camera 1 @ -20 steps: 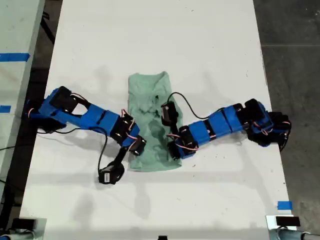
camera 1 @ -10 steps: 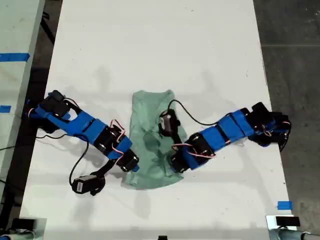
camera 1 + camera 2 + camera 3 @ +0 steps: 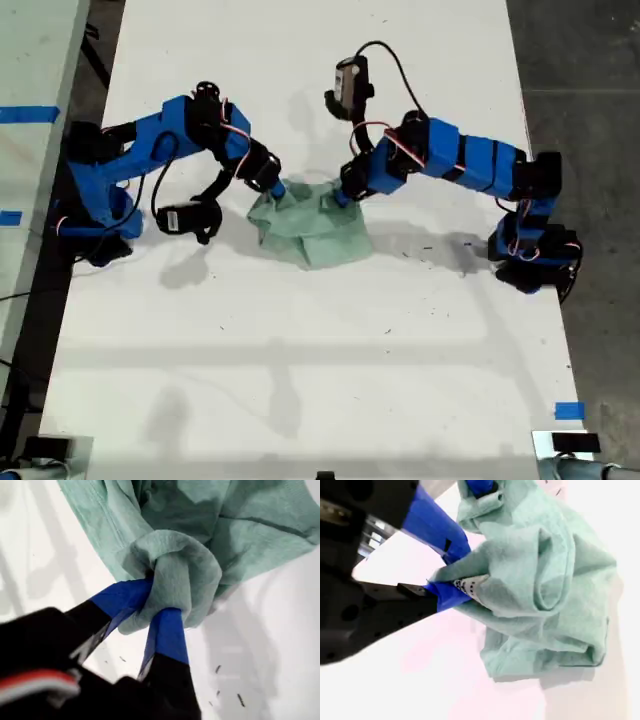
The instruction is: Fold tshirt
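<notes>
My first end effector (image 3: 154,602) is clenched on the tshirt (image 3: 210,535). Its two blue-tipped fingers (image 3: 167,630) pinch a thick rolled wad of the pale mint-green cloth, and the rest of the cloth spreads away beyond the jaws in loose folds over the white tabletop (image 3: 280,645).

My second end effector (image 3: 459,575) is clamped on another edge of the tshirt (image 3: 555,580), with its blue fingers (image 3: 437,527) closed over a corner right where a small white label (image 3: 468,585) shows. In that same view the blue tip of the other end effector (image 3: 481,486) is at the far side of the bundle, touching the cloth.

In the exterior view the tshirt (image 3: 315,225) is a crumpled heap, not laid flat, in the upper middle of the tabletop (image 3: 300,350). Its upper edge is drawn up between two blue arms, and its lower part rests on the surface. One arm (image 3: 170,135) reaches in from the exterior view's left and the other arm (image 3: 450,160) from the exterior view's right. Both tips are on the cloth and close together — the wrist views do not settle which arm is which.
</notes>
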`<act>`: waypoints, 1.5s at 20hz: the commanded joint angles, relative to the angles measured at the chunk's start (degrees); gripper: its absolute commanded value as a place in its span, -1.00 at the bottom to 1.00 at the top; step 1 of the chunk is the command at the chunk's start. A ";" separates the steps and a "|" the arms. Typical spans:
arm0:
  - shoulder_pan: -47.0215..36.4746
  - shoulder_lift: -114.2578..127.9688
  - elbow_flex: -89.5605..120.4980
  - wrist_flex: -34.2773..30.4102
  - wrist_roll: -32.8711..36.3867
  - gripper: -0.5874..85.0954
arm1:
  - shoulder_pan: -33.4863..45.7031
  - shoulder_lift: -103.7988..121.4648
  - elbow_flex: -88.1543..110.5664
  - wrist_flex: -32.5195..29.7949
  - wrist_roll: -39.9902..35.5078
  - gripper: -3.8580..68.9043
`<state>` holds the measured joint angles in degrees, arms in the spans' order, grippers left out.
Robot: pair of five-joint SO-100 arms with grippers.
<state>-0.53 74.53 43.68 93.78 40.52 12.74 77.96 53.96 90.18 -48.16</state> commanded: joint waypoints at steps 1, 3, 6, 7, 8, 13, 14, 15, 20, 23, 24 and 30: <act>-5.62 2.64 0.70 -0.79 5.19 -0.99 | 4.04 5.63 2.72 -3.96 -6.59 -0.94; -8.70 0.44 3.96 -4.75 7.29 -0.99 | 6.33 5.63 7.91 -8.53 -9.58 -0.94; -12.39 -8.53 6.24 -11.95 10.81 -0.99 | 9.40 5.27 19.34 -17.49 -10.46 -0.94; -13.89 -12.92 6.15 -14.77 11.34 -0.99 | 10.99 5.19 23.64 -20.92 -10.46 -0.94; -15.82 -17.93 5.80 -18.02 11.25 -0.99 | 12.83 4.75 27.42 -24.17 -10.37 -0.94; -20.48 -35.60 -3.60 -21.53 9.93 -0.57 | 18.37 -2.46 31.64 -27.51 -8.53 -0.24; -19.60 -32.96 -3.52 -19.69 9.84 -0.50 | 18.28 -1.76 31.73 -26.28 -8.00 -0.16; -18.54 -28.92 -3.25 -17.84 9.84 -0.47 | 17.84 -0.18 31.20 -24.96 -7.47 -0.07; -14.68 -7.03 -1.49 -7.65 8.00 -0.50 | 16.35 12.04 24.35 -12.13 -5.54 0.05; -12.92 3.16 2.55 -1.93 5.54 -0.58 | 16.00 24.17 24.96 -5.10 -3.78 0.00; -12.13 6.15 4.92 -1.14 5.01 -0.60 | 16.00 27.51 26.02 -2.64 -2.46 -0.01; -7.82 27.77 40.08 -13.01 -1.23 -0.75 | 10.11 50.89 47.55 -0.62 9.49 -0.05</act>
<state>-10.55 92.29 71.10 86.92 41.57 26.10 120.94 97.12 89.82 -42.89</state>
